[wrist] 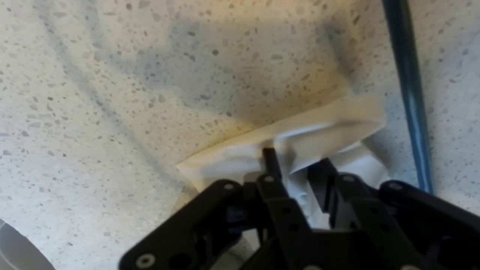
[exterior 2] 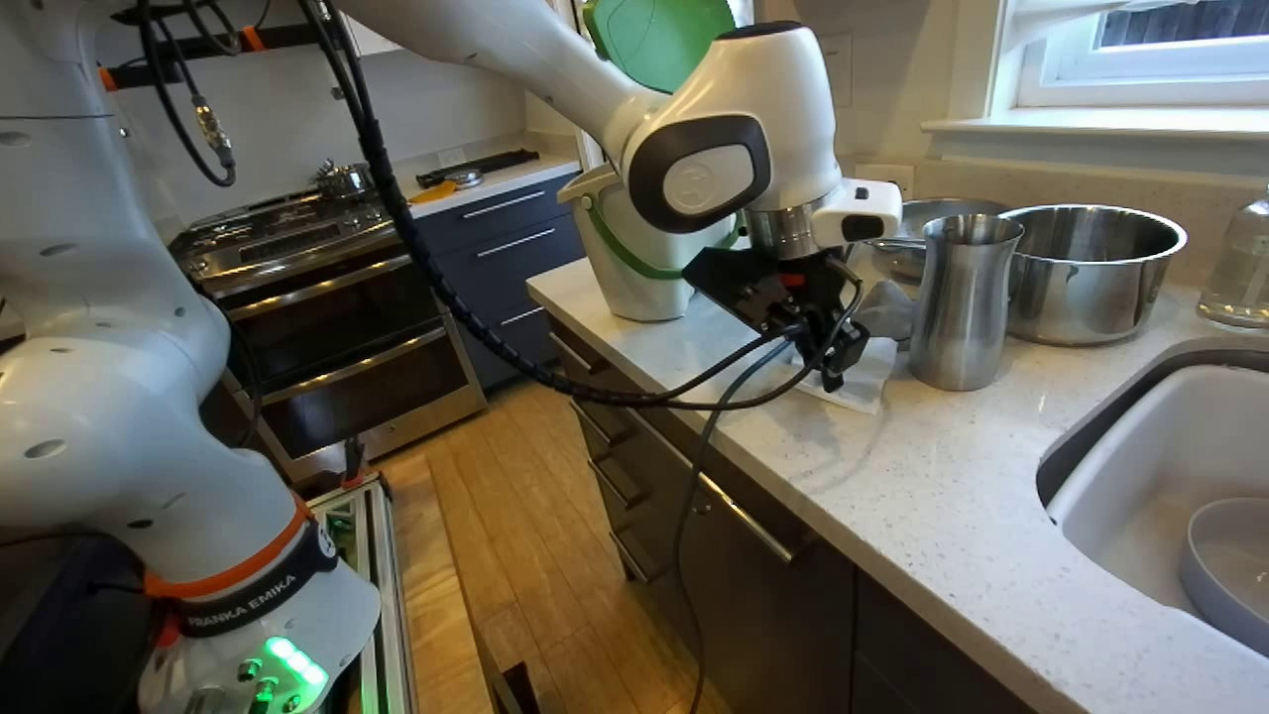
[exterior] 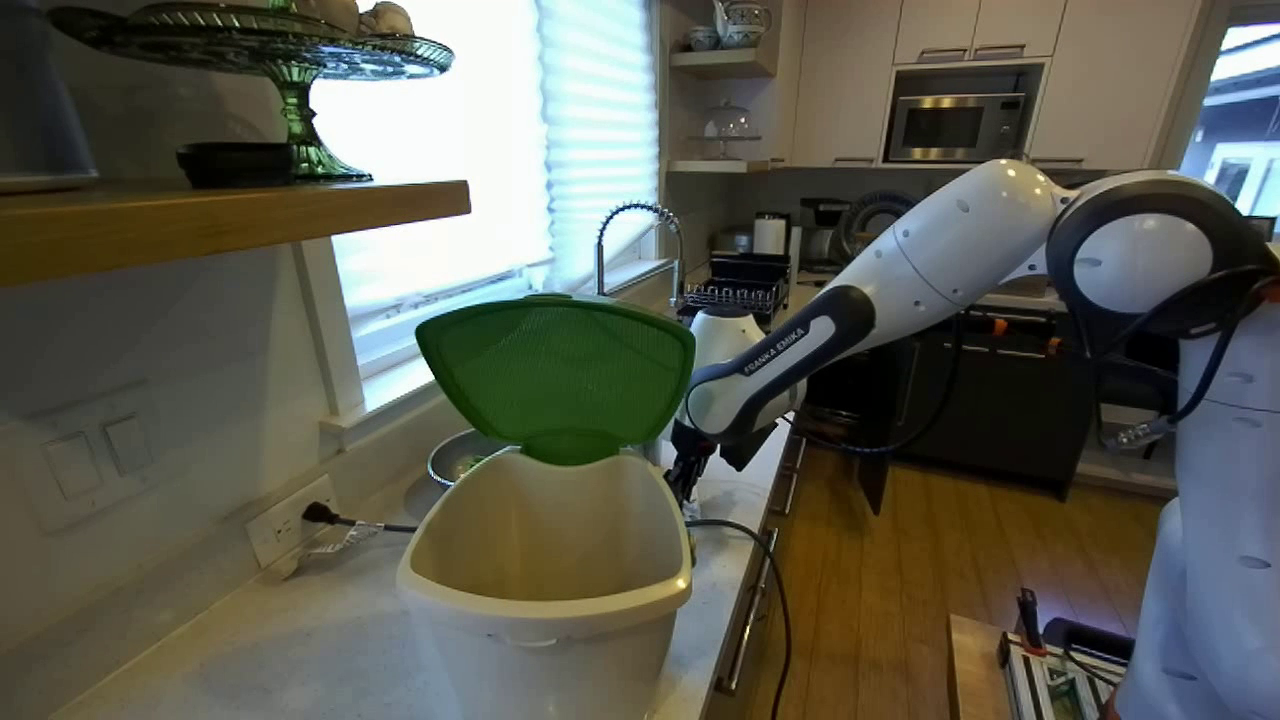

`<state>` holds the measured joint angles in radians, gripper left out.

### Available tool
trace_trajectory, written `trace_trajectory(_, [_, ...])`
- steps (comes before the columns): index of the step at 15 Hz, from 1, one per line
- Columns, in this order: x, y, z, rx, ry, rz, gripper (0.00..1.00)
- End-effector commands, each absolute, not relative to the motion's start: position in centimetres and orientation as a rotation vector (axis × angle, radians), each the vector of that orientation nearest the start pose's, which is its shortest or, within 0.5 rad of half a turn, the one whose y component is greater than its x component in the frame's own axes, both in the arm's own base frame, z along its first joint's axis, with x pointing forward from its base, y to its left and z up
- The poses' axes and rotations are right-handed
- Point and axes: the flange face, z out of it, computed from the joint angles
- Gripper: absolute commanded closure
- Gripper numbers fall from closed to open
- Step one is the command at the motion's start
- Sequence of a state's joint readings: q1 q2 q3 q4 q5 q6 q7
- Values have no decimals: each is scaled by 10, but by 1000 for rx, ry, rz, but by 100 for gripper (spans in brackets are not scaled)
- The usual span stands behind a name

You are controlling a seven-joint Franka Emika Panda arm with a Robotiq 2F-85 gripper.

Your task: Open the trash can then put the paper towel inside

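My gripper [wrist: 294, 161] is down over the counter [wrist: 93, 187], fingers partway apart, the towel [wrist: 228, 161] puckered up in the narrow gap between them; whether it is pinched I can't tell. In the wrist view a cable [wrist: 410, 101] runs near at two o'clock. From the gripper in an exterior view I have the jug [exterior 2: 960, 312] near at two o'clock, the pot [exterior 2: 1086, 293] behind it, the sink [exterior 2: 1150, 486] at four, and the bin [exterior 2: 639, 293] at ten, its lid [exterior: 560, 370] raised

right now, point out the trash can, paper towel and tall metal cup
Trash can [exterior: 545, 668], in an exterior view, on its outer wall.
Paper towel [wrist: 316, 144], in the wrist view, on a folded part.
Tall metal cup [exterior 2: 960, 305], in an exterior view, on its side wall.
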<state>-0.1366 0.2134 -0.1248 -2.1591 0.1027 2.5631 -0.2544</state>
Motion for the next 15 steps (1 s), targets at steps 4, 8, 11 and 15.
trace_trajectory(4, [550, -154, 350, -3206, 106, -330, 100])
trace_trajectory(8, [529, -138, 409, -3218, -17, -372, 100])
trace_trajectory(11, [505, -124, 453, -3234, -73, -305, 100])
trace_trajectory(15, [461, -100, 503, -3251, -123, -147, 100])
